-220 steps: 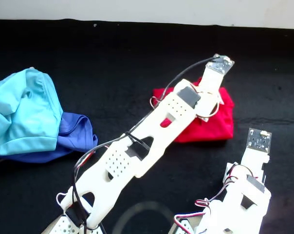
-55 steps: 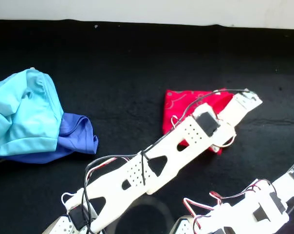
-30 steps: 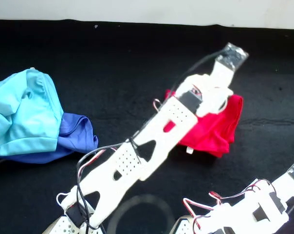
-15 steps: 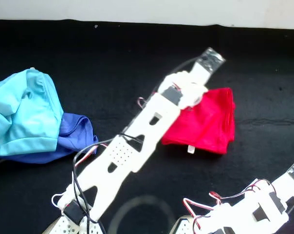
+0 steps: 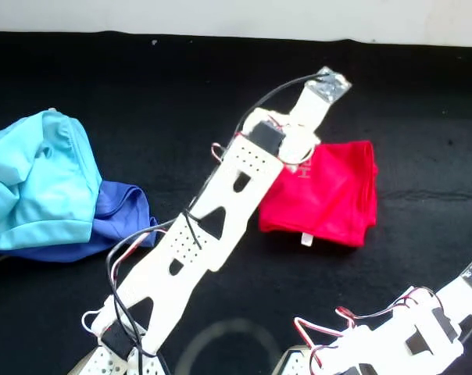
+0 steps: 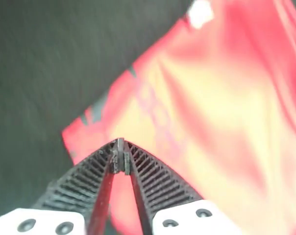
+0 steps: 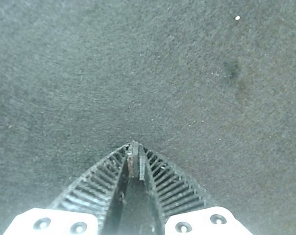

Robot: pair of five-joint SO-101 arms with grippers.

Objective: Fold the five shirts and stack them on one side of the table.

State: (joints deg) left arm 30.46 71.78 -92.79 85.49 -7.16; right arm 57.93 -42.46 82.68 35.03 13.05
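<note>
Table (image 5: 181, 94): plain black, felt-like.
Red shirt (image 5: 330, 199): bright red, faint pale print, white tag (image 5: 306, 240).
Table's left edge: turquoise shirt (image 5: 33, 187) and violet-blue shirt (image 5: 123, 215), both plain.
Left arm (image 5: 220, 211), right arm (image 5: 400, 336): white; black and red cables.
Left gripper (image 6: 119, 156), right gripper (image 7: 134, 159): black ribbed fingers, white bases.

Left arm (image 5: 220, 219) lies over red shirt (image 5: 330, 195), hides one far corner. Dark blue shirt (image 5: 123, 215) mostly tucked under light blue shirt (image 5: 33, 187); both cut off at high view's left edge. Right arm (image 5: 408, 344) cut off at bottom and right edges. Small white tag (image 5: 305, 239) at red shirt's near edge too small to read. In left wrist view red shirt (image 6: 211, 112) blurry, runs past picture's edges.
</note>
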